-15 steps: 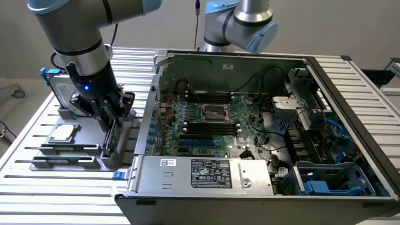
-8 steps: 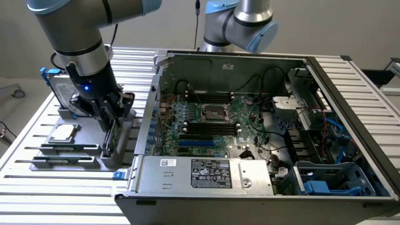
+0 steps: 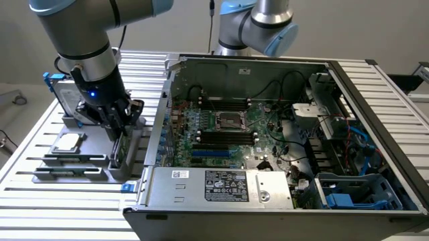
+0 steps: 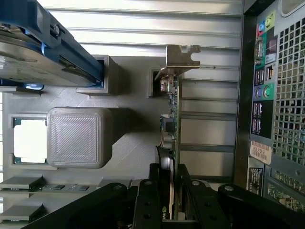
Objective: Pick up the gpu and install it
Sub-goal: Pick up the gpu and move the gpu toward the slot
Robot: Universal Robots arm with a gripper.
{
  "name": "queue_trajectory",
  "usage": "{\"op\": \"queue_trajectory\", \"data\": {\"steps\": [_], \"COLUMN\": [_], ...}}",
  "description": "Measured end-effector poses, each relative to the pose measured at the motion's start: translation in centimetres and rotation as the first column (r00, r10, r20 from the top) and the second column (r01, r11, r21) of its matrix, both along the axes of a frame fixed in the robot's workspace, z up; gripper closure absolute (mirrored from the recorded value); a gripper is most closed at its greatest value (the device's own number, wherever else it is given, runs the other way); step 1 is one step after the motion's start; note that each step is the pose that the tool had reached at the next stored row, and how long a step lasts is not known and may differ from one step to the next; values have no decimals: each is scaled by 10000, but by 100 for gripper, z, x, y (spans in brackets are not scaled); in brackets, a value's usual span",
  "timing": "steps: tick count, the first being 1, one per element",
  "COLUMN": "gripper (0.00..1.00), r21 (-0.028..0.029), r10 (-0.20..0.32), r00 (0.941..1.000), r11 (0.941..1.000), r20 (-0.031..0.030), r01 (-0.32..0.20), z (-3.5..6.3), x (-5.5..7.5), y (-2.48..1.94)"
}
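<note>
The gpu (image 3: 118,146) stands on edge in a slot of the grey printed holder (image 3: 80,175) at the exterior view's left, beside the open computer case (image 3: 268,135). In the wrist view the gpu (image 4: 173,119) runs away from the camera as a thin dark board, with its silver bracket (image 4: 183,56) at the far end. My gripper (image 3: 115,131) has come straight down over the card. Its black fingers (image 4: 147,200) sit tight against both faces of the card's near end, so the gripper (image 4: 169,195) is shut on it. The card rests in the holder.
A silver hard drive in a blue frame (image 3: 64,93) leans at the holder's back. A square CPU chip (image 3: 68,142) lies in its pocket. The case's rear port panel (image 4: 276,95) stands close beside the card. A second arm (image 3: 258,25) hangs behind the case.
</note>
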State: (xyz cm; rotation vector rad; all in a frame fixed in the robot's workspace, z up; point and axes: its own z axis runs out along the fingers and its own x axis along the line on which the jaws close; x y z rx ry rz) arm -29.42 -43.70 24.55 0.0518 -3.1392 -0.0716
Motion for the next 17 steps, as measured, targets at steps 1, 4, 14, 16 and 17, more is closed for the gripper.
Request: {"op": "queue_trajectory", "data": {"steps": [1, 4, 14, 16, 17], "gripper": [74, 74, 74, 74, 74], "r21": [0, 0, 1, 1, 1], "r10": [-1, 0, 1, 1, 1], "r00": [10000, 10000, 10000, 10000, 10000], "r11": [10000, 10000, 10000, 10000, 10000], "r20": [1, 1, 2, 1, 2], "r01": [1, 0, -1, -1, -1], "z": [0, 0, 85, 177, 222], "x": [0, 0, 0, 0, 0], "y": [0, 0, 0, 1, 1]}}
